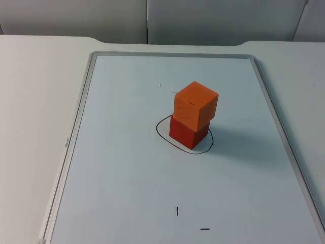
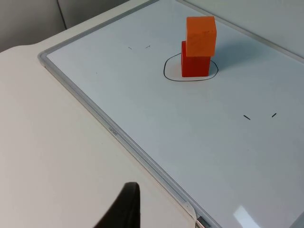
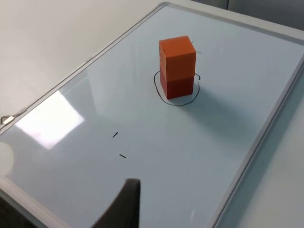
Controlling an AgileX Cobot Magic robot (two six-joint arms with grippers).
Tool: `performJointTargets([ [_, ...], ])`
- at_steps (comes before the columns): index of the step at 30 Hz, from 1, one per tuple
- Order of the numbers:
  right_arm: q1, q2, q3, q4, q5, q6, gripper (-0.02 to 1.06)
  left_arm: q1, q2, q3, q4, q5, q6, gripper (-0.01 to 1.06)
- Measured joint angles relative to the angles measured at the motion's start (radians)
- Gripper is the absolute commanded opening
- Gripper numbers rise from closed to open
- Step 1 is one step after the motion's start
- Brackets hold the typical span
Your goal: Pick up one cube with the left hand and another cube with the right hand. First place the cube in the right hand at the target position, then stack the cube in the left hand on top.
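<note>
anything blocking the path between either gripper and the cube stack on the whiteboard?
Nothing visible. The orange cube sits on the red cube inside the drawn circle on the whiteboard. From both wrist views the board between each fingertip and the stack carries only small pen marks.

The left gripper (image 2: 126, 208) hangs raised over the table top (image 2: 57, 156), just outside the whiteboard's (image 2: 156, 172) left edge and near its near left corner, pointing slantwise across the board. The right gripper (image 3: 126, 205) hangs raised over the whiteboard, apparently close to its near edge, pointing toward the far end. The left arm waits; the right moves slowly.
</note>
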Motion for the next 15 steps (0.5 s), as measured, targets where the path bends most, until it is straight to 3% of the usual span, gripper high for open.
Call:
performJointTargets([
  [4,-0.081,0.000,0.000,0.000,0.000,0.000,1.05,0.000,0.000,0.000,0.000,0.000,0.000,1.05],
  [8,-0.263,0.000,0.000,0.000,0.000,0.000,1.05,0.000,0.000,0.000,0.000,0.000,0.000,1.05],
  [9,-0.263,0.000,0.000,0.000,0.000,0.000,1.05,0.000,0.000,0.000,0.000,0.000,0.000,1.05],
  [13,-0.465,0.000,0.000,0.000,0.000,0.000,1.05,0.000,0.000,0.000,0.000,0.000,0.000,1.05],
  [15,-0.496,0.000,0.000,0.000,0.000,0.000,1.05,0.000,0.000,0.000,0.000,0.000,0.000,1.05],
])
